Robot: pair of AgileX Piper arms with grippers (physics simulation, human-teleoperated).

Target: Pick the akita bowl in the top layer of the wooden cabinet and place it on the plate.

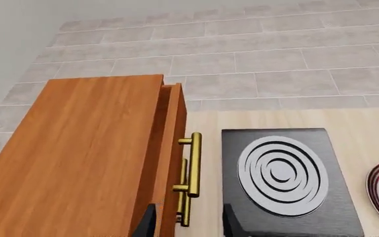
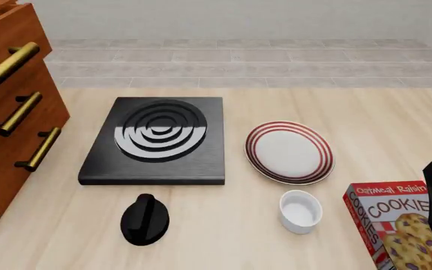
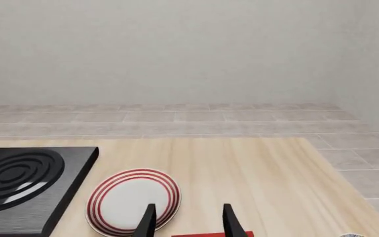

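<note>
Standing at table's left edge: cabinet [image 2: 6,112], reddish-brown, three brass handles on its front.
Top drawer [image 1: 170,148]: pulled out only slightly in the left wrist view; its inside is hidden.
Bowl: not visible in any view; I cannot tell where it lies.
Plate [image 2: 289,152]: white with red rings, flat on the table right of centre, nothing on it.
Stove [image 2: 156,140]: black square with a ringed burner, between cabinet and plate, close beside the plate.
Knob [image 2: 144,219]: black, on the table in front of the stove.
Cup [image 2: 300,211]: plain white, upright, just in front of the plate.
Cookie box [image 2: 400,228]: red, at the near right, beside the cup.
Left gripper [image 1: 188,222]: fingers spread, the drawer's handle [image 1: 191,170] beyond the tips, above the cabinet front.
Right gripper [image 3: 187,219]: fingers spread and empty, above the box.
</note>
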